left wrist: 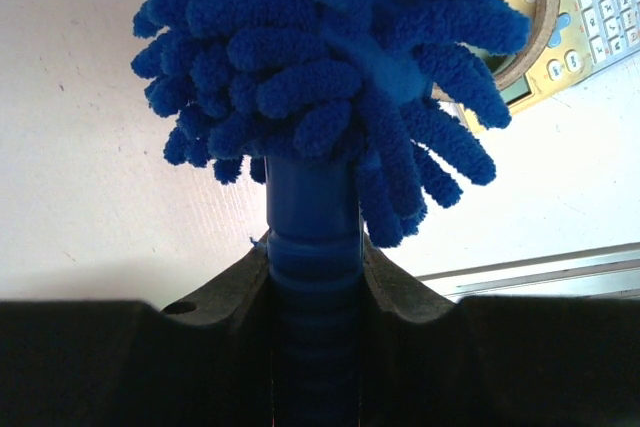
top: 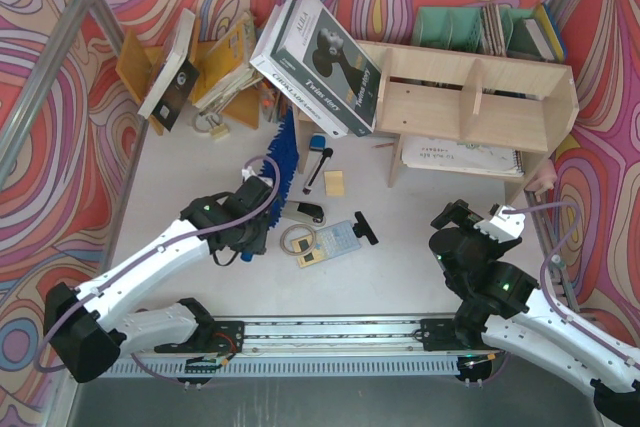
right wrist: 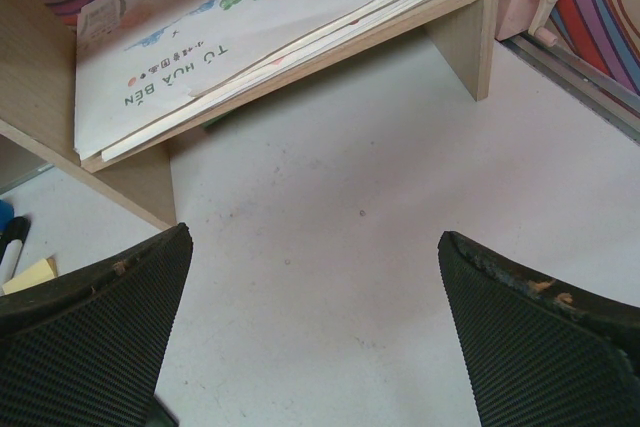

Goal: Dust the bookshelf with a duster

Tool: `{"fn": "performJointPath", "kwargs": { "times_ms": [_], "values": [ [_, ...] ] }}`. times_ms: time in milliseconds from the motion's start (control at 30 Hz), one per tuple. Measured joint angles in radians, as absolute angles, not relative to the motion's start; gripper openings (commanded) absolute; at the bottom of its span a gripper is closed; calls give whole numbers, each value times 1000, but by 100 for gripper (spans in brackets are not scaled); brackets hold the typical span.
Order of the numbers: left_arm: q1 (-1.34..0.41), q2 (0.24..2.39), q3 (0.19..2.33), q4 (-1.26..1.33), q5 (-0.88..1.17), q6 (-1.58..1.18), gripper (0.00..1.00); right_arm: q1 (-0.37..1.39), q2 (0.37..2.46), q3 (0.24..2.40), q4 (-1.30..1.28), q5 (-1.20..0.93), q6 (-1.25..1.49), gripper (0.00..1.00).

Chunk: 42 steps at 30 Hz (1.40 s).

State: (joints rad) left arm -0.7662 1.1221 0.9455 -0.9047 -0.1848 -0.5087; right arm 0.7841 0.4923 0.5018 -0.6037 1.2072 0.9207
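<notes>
On the white table (top: 190,177) a tape roll (top: 296,238) touches a calculator (top: 338,240), a yellow sticky note (top: 334,183) and marker (top: 318,169) lie near, and a black-and-white box (top: 320,65) leans between an orange-yellow book rack (top: 225,62) and a green file organizer (top: 450,27).

Bright-blue fluffy duster (top: 284,154) lies roughly level, its slim handle clamped in my left claw (left wrist: 313,267). The pale two-tier plywood bookshelf (top: 470,97) sits apart, to its right.
</notes>
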Motion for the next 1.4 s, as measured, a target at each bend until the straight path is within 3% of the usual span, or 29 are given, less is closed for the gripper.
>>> {"fn": "performJointPath", "kwargs": {
  "times_ms": [567, 1400],
  "values": [
    [-767, 1014, 1119, -940, -300, -449, 0, 784, 492, 502, -604, 1207, 921, 99],
    [-767, 1206, 907, -813, -203, -506, 0, 784, 492, 502, -604, 1207, 921, 99]
  ]
}}
